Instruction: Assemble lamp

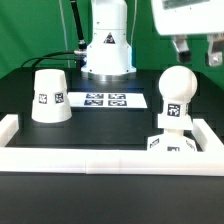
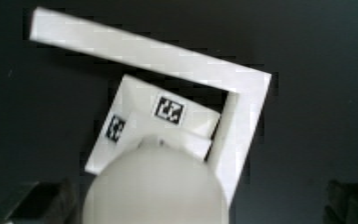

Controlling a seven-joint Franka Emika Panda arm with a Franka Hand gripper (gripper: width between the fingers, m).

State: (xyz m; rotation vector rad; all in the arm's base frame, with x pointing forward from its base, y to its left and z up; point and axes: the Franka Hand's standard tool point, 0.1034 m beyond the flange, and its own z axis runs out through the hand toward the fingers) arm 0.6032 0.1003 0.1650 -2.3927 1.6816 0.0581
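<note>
The round white bulb (image 1: 176, 92) stands upright by its tagged neck on the small blocky base (image 1: 170, 146), which sits in the rail's corner on the exterior view's right. The cup-shaped shade (image 1: 50, 97) stands mouth down on the exterior view's left. My gripper (image 1: 196, 52) hangs open and empty above and slightly to the right of the bulb, not touching it. In the wrist view the bulb (image 2: 149, 185) fills the foreground between my dark fingers (image 2: 34, 205), with the base (image 2: 158, 118) beyond it.
The marker board (image 1: 105, 100) lies flat between the shade and the robot's white pedestal (image 1: 107, 50). The long white border rail (image 1: 90, 160) runs along the front and turns up both sides; it also shows in the wrist view (image 2: 158, 52).
</note>
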